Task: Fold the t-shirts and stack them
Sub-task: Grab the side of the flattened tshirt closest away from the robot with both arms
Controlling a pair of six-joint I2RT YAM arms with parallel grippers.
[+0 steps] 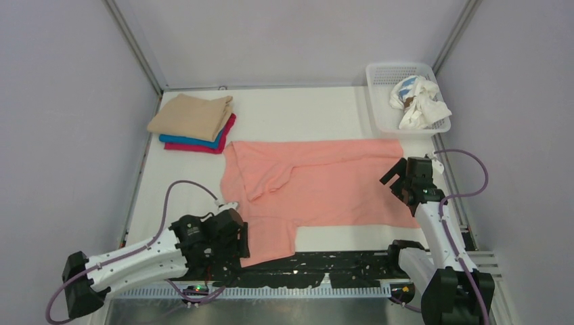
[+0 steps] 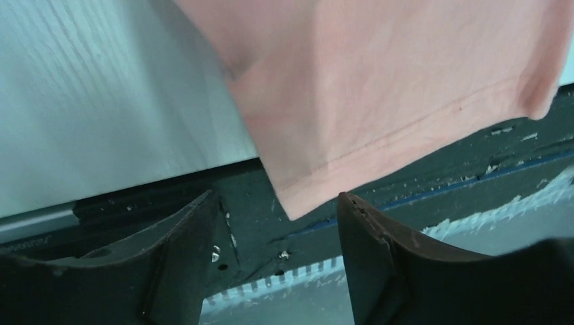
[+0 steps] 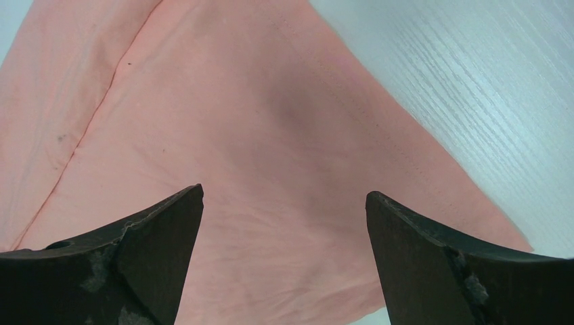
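At the near edge of the white counter (image 1: 304, 112), left hand (image 2: 276, 206) stands partly open and empty, with a hem corner of the salmon-pink cloth t-shirt (image 1: 325, 183) between its fingers, unpinched. Right hand (image 3: 284, 196) is wide open and empty over the shirt's right corner. Shirt lies spread mid-counter. Far-left: folded tan t-shirt (image 1: 193, 115) atop bright blue t-shirt (image 1: 203, 143) atop magenta t-shirt (image 1: 227, 134).

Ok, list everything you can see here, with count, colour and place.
spread t-shirt: one, salmon-pink, mid-table, near corner over the black strip
folded t-shirts: three, tan over blue over magenta, far left
basket: one, white, far right corner
crumpled cloth: one bundle, white with blue, inside the basket
table: one, white, under everything
left fingers: two, black, apart, at the spread t-shirt's near corner
right fingers: two, black, apart, above its right side
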